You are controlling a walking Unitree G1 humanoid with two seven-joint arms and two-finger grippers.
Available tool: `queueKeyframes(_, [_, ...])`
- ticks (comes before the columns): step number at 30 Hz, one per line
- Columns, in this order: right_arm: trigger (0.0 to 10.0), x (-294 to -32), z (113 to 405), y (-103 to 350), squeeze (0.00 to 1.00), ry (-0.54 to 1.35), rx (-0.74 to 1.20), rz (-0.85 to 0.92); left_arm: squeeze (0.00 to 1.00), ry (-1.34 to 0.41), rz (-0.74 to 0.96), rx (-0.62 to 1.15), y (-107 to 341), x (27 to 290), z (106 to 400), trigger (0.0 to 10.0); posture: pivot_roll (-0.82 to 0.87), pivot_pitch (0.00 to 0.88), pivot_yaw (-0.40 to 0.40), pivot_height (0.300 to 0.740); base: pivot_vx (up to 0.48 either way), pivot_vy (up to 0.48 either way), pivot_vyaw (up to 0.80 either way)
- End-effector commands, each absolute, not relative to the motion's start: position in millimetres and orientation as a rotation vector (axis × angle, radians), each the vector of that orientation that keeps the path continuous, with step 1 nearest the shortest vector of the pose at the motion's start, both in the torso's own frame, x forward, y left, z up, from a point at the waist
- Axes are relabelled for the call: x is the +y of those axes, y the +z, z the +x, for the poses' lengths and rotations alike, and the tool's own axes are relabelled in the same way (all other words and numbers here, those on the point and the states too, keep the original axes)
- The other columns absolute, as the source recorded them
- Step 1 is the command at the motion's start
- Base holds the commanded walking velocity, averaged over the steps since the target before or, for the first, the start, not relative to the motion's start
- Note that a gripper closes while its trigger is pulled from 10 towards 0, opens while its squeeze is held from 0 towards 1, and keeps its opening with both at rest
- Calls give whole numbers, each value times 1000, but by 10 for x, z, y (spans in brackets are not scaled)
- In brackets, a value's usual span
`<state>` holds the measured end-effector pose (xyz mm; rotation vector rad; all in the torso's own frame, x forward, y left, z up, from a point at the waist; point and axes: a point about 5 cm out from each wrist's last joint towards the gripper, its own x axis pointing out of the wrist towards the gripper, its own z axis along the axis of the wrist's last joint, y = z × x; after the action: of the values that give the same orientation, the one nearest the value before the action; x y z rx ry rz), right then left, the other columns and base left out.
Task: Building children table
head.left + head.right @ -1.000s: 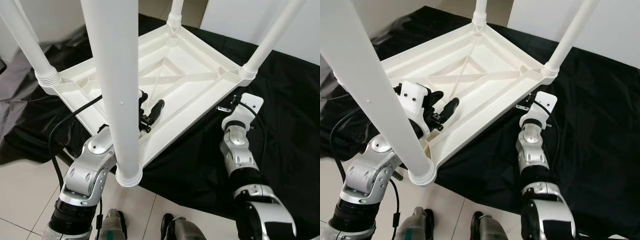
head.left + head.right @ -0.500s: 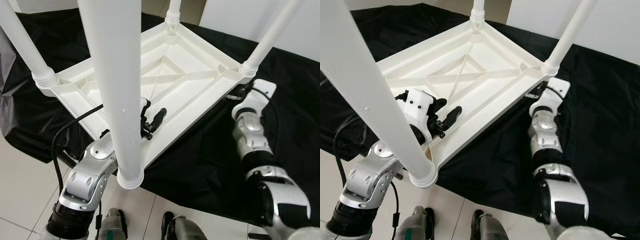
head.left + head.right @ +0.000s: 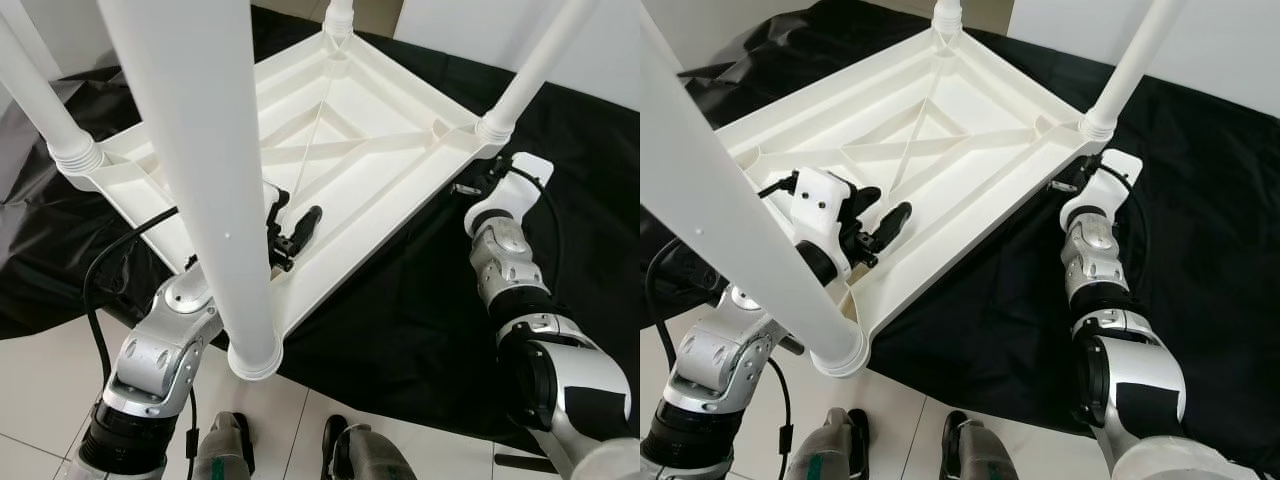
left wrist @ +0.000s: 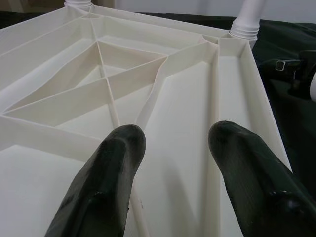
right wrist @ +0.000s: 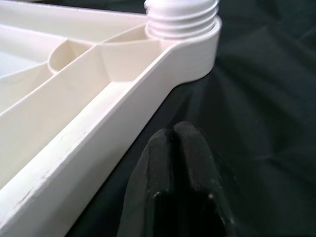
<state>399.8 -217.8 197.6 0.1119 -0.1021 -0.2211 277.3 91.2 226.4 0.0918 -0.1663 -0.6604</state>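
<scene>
The white plastic children's table [image 3: 400,205] lies upside down on a black cloth, its legs pointing up. The nearest leg [image 3: 200,150] rises close in front of me from the near corner. My left gripper [image 3: 293,215] hovers open over the ribbed underside just beyond that leg; in the left wrist view the left gripper [image 4: 170,138] has nothing between its fingers. My right gripper [image 5: 175,133] is shut and empty, low over the cloth just outside the rim, pointing at the threaded socket [image 5: 181,12] of the right corner leg [image 3: 530,70].
The black cloth [image 3: 420,320] spreads under and to the right of the table, over a pale tiled floor [image 3: 40,380]. My feet [image 3: 345,460] stand at the cloth's near edge. A white wall [image 3: 470,30] rises at the back right.
My right arm has moved forward, bringing its gripper up beside the table's right corner. The left gripper stays open over the underside. The camera has shifted slightly.
</scene>
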Motion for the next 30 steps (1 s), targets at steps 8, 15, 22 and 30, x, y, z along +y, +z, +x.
queueKeyframes(8, [10000,-2052,4028,1857,0,-118,-39,145,0,-760,44,-192,2336,742,2665,10000,199,280,-57,740,0,0,0])
queueKeyframes(15, [10000,-1904,4067,1868,0,-24,-21,156,0,-764,-2,-200,2357,605,2631,10000,203,277,-55,740,0,0,0])
queueKeyframes(22, [10000,-1570,4106,1885,0,144,1,109,0,-798,-69,-228,2447,364,2600,10000,207,272,-54,740,0,0,0])
queueKeyframes(30, [10000,-1396,4112,1889,0,205,4,91,0,-836,-95,-241,2494,214,2578,10000,200,267,-49,740,0,0,0])
